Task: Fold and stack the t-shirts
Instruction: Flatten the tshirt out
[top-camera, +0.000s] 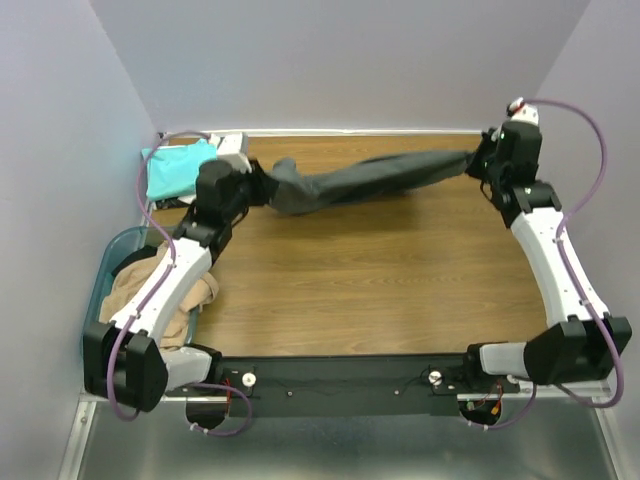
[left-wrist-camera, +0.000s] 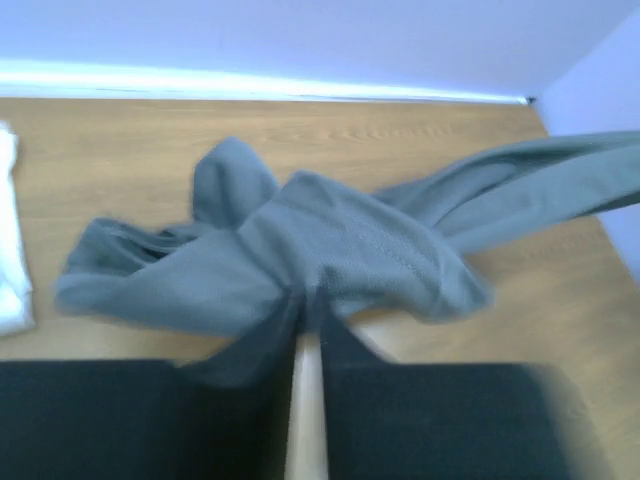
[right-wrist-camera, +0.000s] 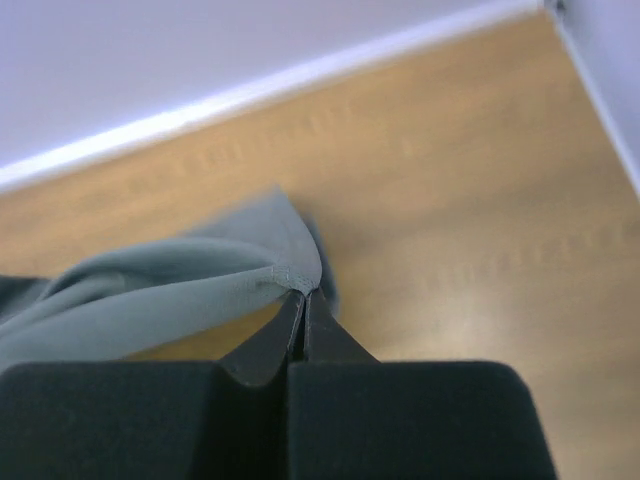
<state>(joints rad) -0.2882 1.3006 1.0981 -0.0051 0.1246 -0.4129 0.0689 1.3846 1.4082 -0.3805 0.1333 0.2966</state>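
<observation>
A dark grey t-shirt (top-camera: 360, 180) hangs as a twisted band across the far half of the table, strung between both grippers. My left gripper (top-camera: 262, 190) sits at its bunched left end; in the left wrist view the fingers stand a narrow slit apart with the dark grey t-shirt (left-wrist-camera: 300, 250) drawn in between the tips of my left gripper (left-wrist-camera: 308, 318). My right gripper (right-wrist-camera: 304, 292) is shut on a hemmed corner of the dark grey t-shirt (right-wrist-camera: 180, 285) near the back right corner, which is my right gripper (top-camera: 478, 160) in the top view. A teal t-shirt (top-camera: 178, 168) and a white t-shirt (top-camera: 232, 146) lie at the back left. A tan t-shirt (top-camera: 128, 288) fills the basket.
A blue-green plastic basket (top-camera: 108, 252) stands off the table's left side beside the left arm. The back wall and side walls close in the wooden table (top-camera: 380, 290). A white t-shirt's edge (left-wrist-camera: 10, 240) shows at the left of the left wrist view.
</observation>
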